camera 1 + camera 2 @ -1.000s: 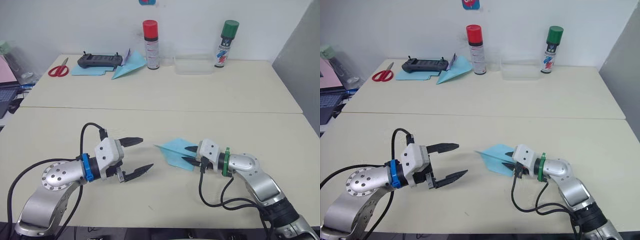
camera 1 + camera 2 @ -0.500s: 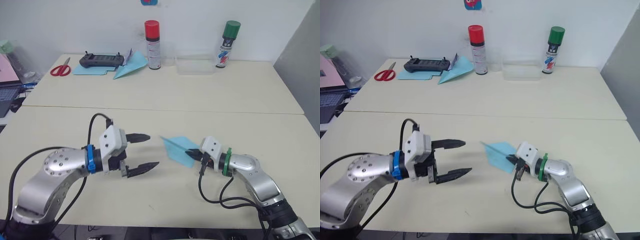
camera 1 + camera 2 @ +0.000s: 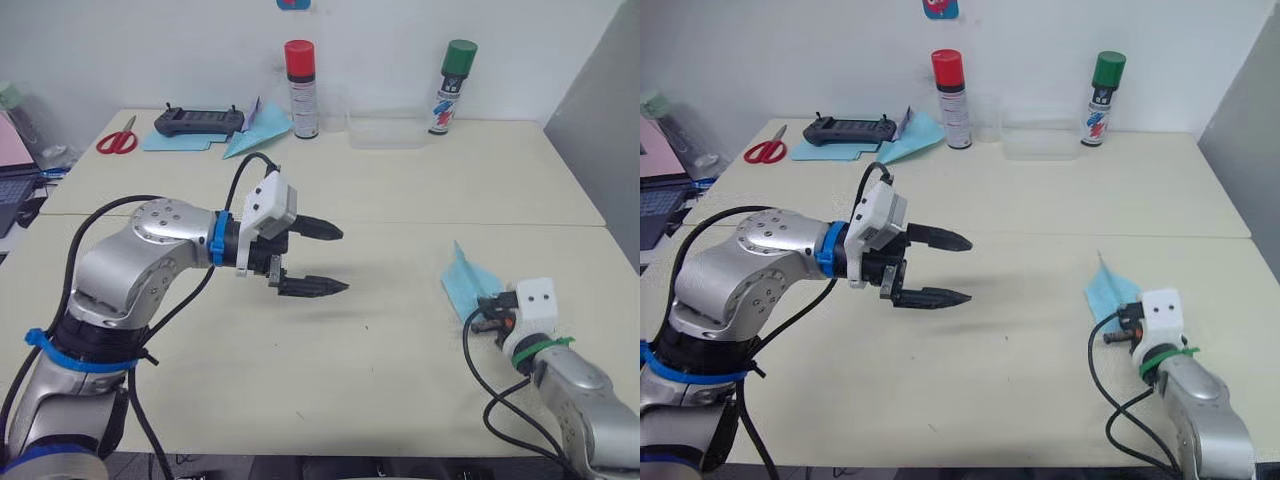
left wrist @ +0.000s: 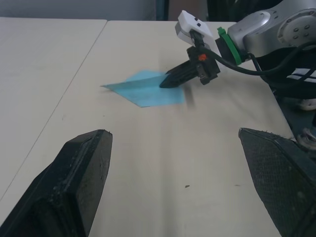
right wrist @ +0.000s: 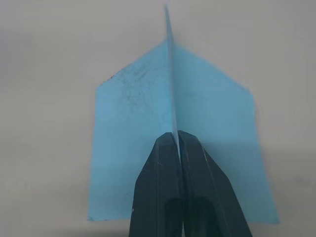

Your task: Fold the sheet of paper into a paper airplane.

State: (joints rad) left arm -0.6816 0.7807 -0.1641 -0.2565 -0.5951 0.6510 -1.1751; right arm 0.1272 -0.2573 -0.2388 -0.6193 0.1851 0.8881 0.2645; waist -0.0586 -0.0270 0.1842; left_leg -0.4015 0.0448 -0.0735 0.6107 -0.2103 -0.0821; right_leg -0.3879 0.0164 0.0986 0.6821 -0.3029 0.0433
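The sheet of paper stands folded as a light blue paper airplane (image 3: 463, 280), with pointed nose, flat wings and a raised centre ridge. It sits at the table's near right, nose pointing away from me. My right gripper (image 5: 174, 136) is shut on the tail end of that ridge; the wings spread to both sides of the fingers (image 5: 160, 168). My left gripper (image 3: 342, 260) hangs open above the middle of the table, well to the left of the airplane, with nothing between its fingers. The left wrist view looks across at the airplane (image 4: 145, 91) and the right gripper (image 4: 165, 83).
Along the back edge stand a red-capped spray can (image 3: 301, 88), a green-capped spray can (image 3: 446, 87) and a clear tray (image 3: 386, 130). At the back left lie a black controller (image 3: 198, 121), red scissors (image 3: 117, 135) and a teal paper dart (image 3: 255, 130) on blue sheets.
My right gripper has pulled the airplane from the table's middle to the near right. My left gripper has risen and swung forward over the centre, still open.
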